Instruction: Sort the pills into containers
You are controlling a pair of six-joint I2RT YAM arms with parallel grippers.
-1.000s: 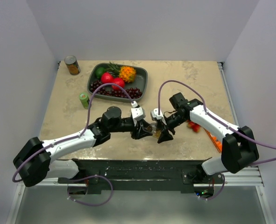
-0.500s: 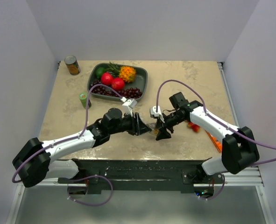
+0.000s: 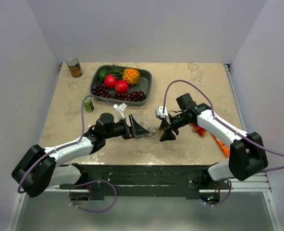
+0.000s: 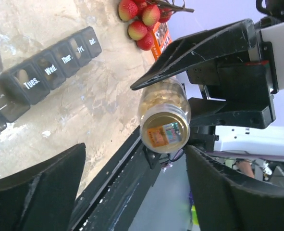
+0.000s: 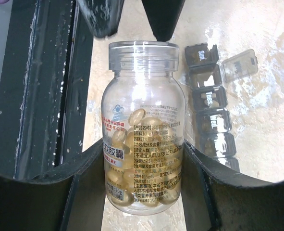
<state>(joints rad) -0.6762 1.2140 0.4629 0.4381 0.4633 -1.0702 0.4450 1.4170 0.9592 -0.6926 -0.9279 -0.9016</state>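
Your left arm (image 3: 65,150) and right arm (image 3: 218,126) wear white shells over black joints; 1 purple cable (image 3: 181,81) loops along each, and black wedge-shaped fingers (image 4: 36,197) tip both.

A beige marble-patterned tabletop (image 3: 204,82) carries a round tin can (image 3: 74,67) at its far left corner and a dark grey rectangular fruit tray (image 3: 149,82) near it. A small green cylinder (image 3: 88,104) stands just off the tray's left end. A grey plastic strip of day-labelled compartments (image 4: 45,70) lies near the front edge. To the right lie red strawberry-like fruits (image 3: 198,130) and what may be an orange carton (image 3: 220,144).
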